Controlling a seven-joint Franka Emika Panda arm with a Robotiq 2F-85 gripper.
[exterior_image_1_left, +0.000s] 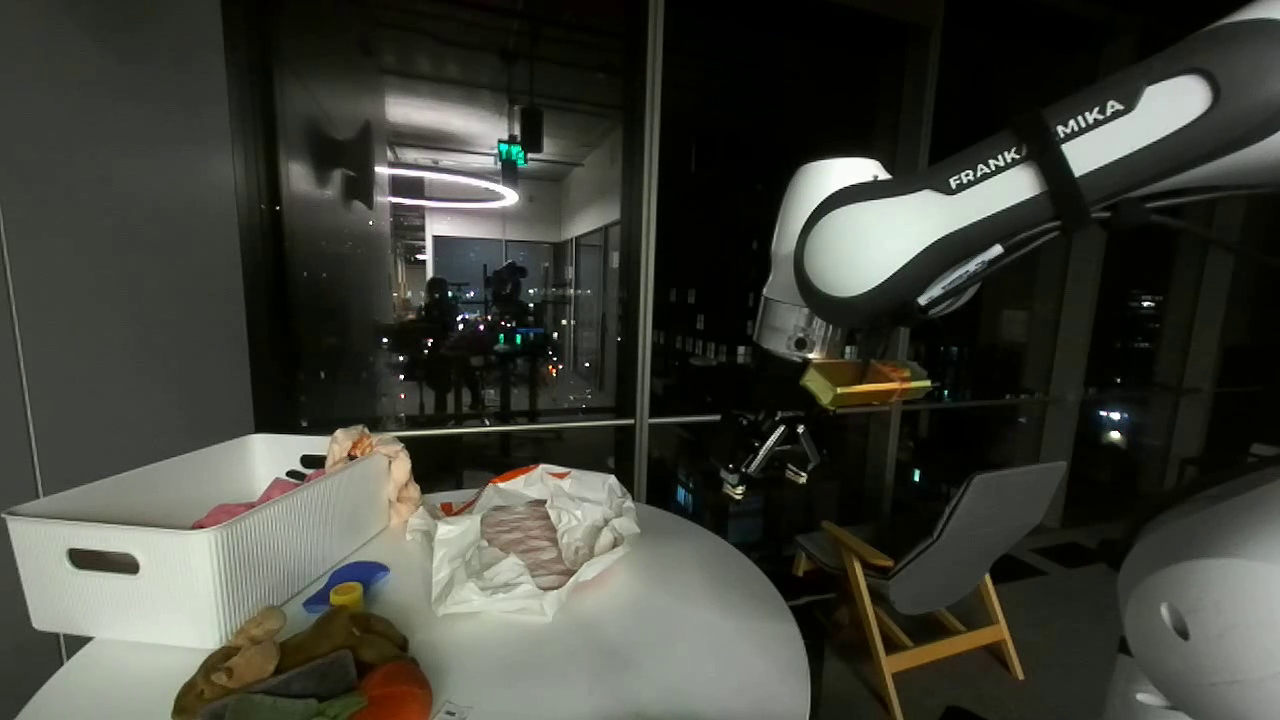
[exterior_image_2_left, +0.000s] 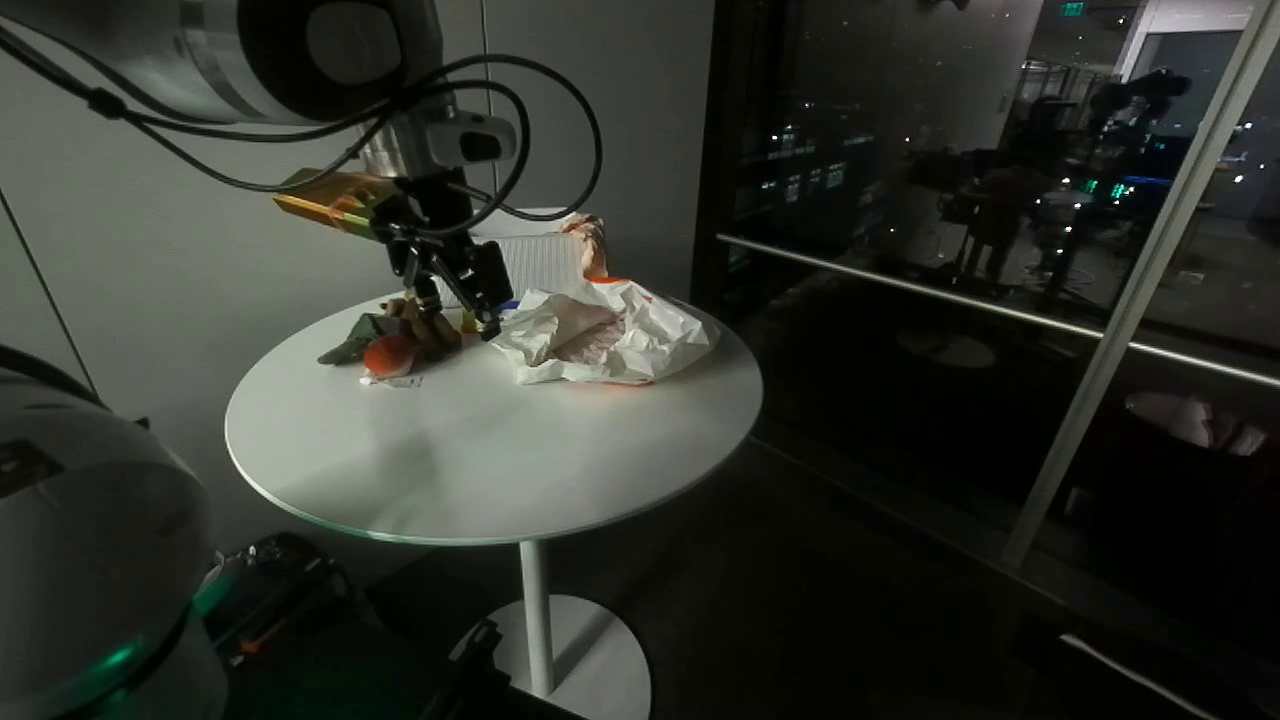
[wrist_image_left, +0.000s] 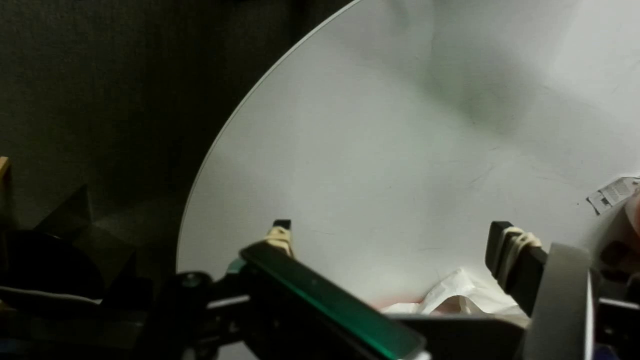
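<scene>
- One white, round, pedestal table (exterior_image_2_left: 480, 450): carries the objects. Its curved edge crosses the wrist view at left; any lowering is best made well inside it.
- White, rectangular, ribbed plastic basket (exterior_image_1_left: 300, 545), peach cloth (exterior_image_1_left: 388, 470) over its rim: its tall walls call for clearance in sideways travel.
- Crumpled white bag with red print (exterior_image_1_left: 465, 580), paper or thin plastic (not distinguishable): on the table, near the basket. Its walls will probably yield; a raised crease should give a surer pinch than a flat part.
- Heap of brown and grey-green soft toys (exterior_image_1_left: 310, 672), with a red-orange rounded piece (exterior_image_1_left: 397, 690): near the bag; a drifting descent could snag it.
- Black two-fingered tool (wrist_image_left: 391, 227), pale bands (wrist_image_left: 279, 239) near its tips: hangs above the table, fingers spread wide, nothing held or touched; the bag appears nearest. A slow, vertical approach with both tips in sight seems sound.
- Mauve, streaked, soft-looking bundle (exterior_image_1_left: 525, 540): in the bag's mouth. Gripping here would call for straddling it without gathering the rim.
- Blue curved piece (exterior_image_1_left: 362, 575) and yellow cylinder (exterior_image_1_left: 347, 597): beside the basket, best skirted.
</scene>
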